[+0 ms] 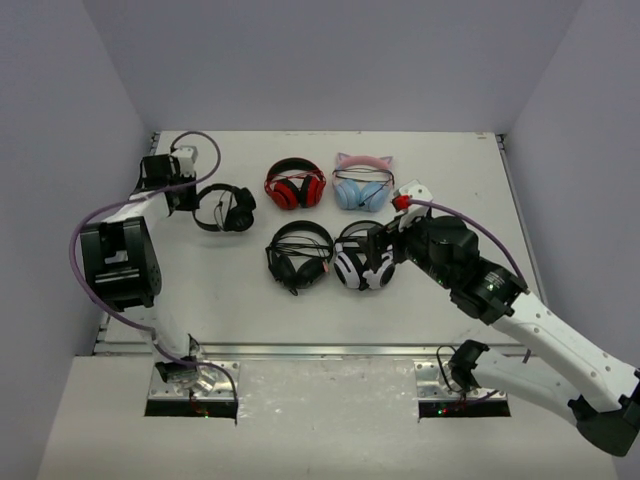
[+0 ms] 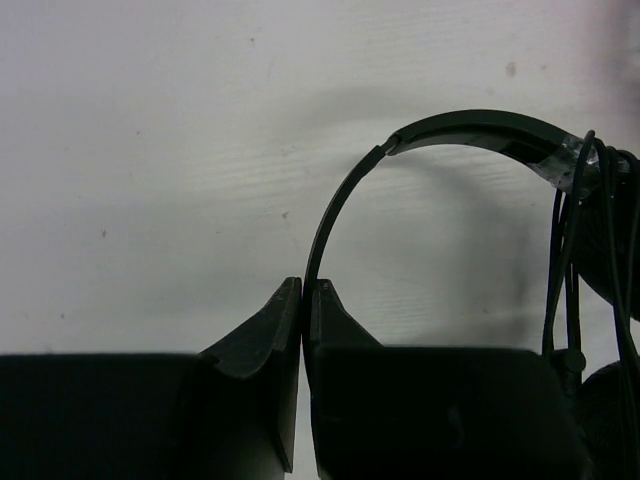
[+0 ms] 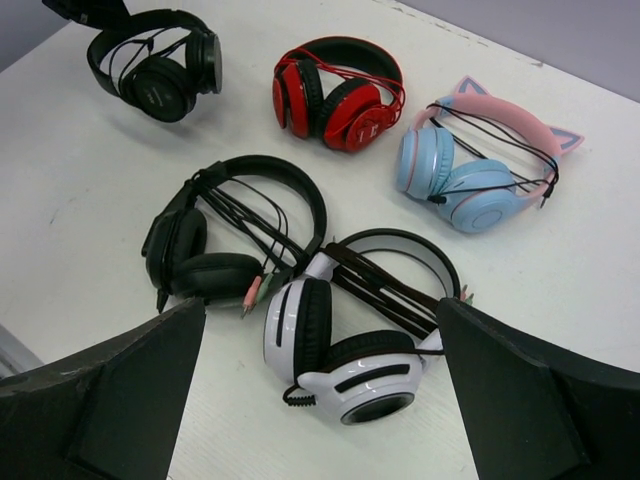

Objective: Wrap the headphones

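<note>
At the far left of the bench, the left pincer clenches the small black headphones by their thin headband. The cable looks looped around them, so probably only release remains. The right pincer gapes empty.

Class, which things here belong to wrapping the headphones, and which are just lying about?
In the job: black headphones, headband pinched in the left gripper.
Lying about: red pair, pink-and-blue cat-ear pair, black headset, white-and-black pair.
</note>
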### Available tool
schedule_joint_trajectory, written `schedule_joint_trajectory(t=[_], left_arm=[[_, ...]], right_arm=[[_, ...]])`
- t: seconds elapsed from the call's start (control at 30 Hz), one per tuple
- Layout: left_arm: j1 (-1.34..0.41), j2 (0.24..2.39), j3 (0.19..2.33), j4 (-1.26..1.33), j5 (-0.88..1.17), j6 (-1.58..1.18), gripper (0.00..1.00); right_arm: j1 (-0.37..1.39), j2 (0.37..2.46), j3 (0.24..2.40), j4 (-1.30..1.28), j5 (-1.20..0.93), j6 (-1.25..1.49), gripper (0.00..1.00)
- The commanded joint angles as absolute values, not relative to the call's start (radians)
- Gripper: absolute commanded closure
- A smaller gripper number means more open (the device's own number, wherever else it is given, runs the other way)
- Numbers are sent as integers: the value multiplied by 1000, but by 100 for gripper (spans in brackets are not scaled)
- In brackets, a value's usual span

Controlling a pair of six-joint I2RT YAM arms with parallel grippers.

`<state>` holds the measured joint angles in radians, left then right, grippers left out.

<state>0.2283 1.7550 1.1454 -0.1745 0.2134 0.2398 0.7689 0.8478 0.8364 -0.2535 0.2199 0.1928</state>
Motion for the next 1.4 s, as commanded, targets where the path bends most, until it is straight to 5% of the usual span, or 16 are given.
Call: schedule_joint_trajectory(t=[0.0,0.33,0.73,0.77,0.8,0.83,1.13,1.37], left_arm=[[288,1798,1158,-80,279,292,100],[293,1861,1129,-31,161,299,95],[276,1879,1069,48,89,227,79],[272,1872,1072,32,86,215,63],[267,1862,1069,32,75,206,15],[261,1852,1066,29,43,184,0],[273,1582,1072,2,-208,26,0],[275,1307,1215,-411,-353,-375,0]], right_arm=[[767,819,819,-207,215,202,1],[767,772,781,-172,181,206,1],[767,772,767,-156,201,192,1],[767,772,765,-155,207,189,1],[767,772,762,-152,219,187,1],[767,773,762,-152,224,184,1],[767,790,769,-158,242,170,1],[767,834,804,-218,349,172,1]])
